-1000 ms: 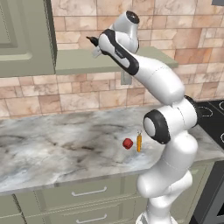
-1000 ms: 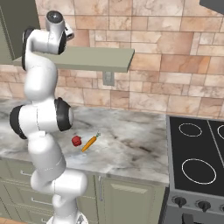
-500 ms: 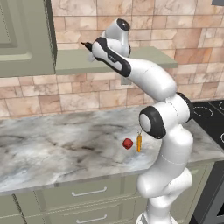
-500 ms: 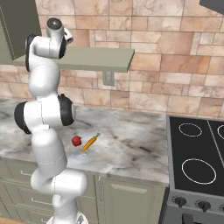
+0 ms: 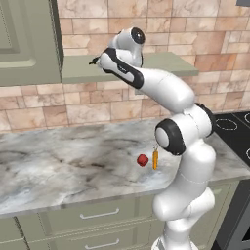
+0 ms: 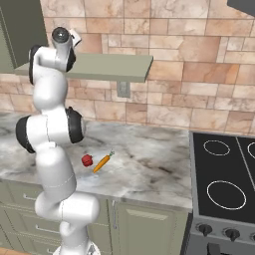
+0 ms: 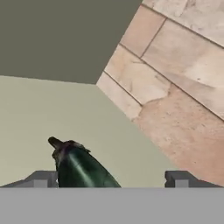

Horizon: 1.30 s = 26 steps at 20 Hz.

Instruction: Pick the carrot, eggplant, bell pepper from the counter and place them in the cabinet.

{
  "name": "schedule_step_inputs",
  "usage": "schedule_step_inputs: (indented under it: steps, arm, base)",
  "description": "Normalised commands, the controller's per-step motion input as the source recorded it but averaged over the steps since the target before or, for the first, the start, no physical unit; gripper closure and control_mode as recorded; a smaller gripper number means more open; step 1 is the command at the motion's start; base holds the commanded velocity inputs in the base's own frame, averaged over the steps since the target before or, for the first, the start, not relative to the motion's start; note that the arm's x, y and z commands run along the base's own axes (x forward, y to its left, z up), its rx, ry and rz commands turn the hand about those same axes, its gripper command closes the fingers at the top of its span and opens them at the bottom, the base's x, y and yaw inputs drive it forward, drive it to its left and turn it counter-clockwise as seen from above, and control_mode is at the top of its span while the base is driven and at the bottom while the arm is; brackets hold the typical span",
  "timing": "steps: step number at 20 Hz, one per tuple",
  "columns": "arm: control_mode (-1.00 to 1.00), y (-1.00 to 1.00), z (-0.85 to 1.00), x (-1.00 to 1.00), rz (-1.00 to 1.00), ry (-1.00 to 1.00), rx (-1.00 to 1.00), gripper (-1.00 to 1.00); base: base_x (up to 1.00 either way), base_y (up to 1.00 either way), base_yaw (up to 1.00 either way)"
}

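Arm has swung left along the cabinet (image 5: 83, 71) shelf; pincer (image 7: 111, 178) is open, the eggplant (image 7: 78, 168) released and lying on it. Pepper (image 5: 142, 160) and carrot (image 5: 155, 159) wait on the counter (image 5: 58, 166).

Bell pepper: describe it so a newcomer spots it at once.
On the marbled counter, just ahead of the robot's white arm, two small vegetables lie side by side. The bell pepper is the round red one; its neighbour, the carrot, is slim and orange.

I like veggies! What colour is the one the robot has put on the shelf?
Very dark glossy green, almost black: the eggplant, best in the hand view.
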Motion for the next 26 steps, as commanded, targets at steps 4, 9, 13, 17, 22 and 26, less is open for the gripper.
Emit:
schedule_step_inputs:
  steps: [4, 9, 13, 17, 22, 26]
  arm:
    - [-1.0, 0.0, 0.36, -1.0, 0.05, -0.32, 0.0, -1.0]
    - [-1.0, -0.17, 0.0, -1.0, -0.08, -0.09, 0.02, -1.0]
    - [-1.0, -0.2, -0.17, -1.0, -0.21, 0.13, 0.0, -1.0]
    - [-1.0, -0.35, 0.21, -1.0, -0.19, 0.24, 0.12, -1.0]
    - [-1.0, -0.19, -0.05, -1.0, -0.23, 0.51, 0.19, -1.0]
    - [-1.0, -0.29, -1.0, -0.72, -0.16, 0.53, -0.02, -1.0]
  base:
    - [0.0, 0.0, 0.0]
    - [0.0, 0.0, 0.0]
    - [0.0, 0.0, 0.0]
    - [0.0, 0.0, 0.0]
    - [0.0, 0.0, 0.0]
    - [0.0, 0.0, 0.0]
